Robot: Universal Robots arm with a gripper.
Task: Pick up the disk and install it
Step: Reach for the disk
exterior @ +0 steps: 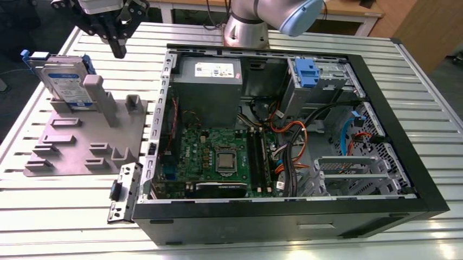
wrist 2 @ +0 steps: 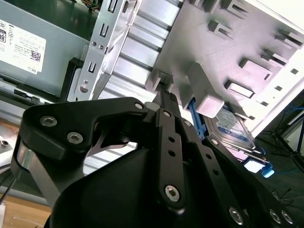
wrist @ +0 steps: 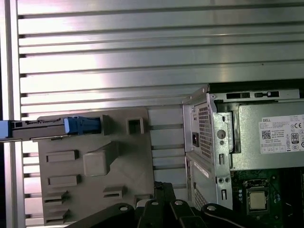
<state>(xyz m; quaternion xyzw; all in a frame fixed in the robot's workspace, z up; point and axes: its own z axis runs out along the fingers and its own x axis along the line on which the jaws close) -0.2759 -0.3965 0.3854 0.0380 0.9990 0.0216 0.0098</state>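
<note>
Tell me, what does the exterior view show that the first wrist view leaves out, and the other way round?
The exterior view adds the whole open computer case, its orange cables, the arm, the disk's label face, and the end effector hanging near it. The first wrist view adds a straight-down look: the disk stands edge-on in the grey plate. Both share the disk, plate, slatted table, power supply and processor.

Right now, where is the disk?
The disk stands on edge on the grey plate at the exterior view's left, outside the computer case, near the gripper.
</note>
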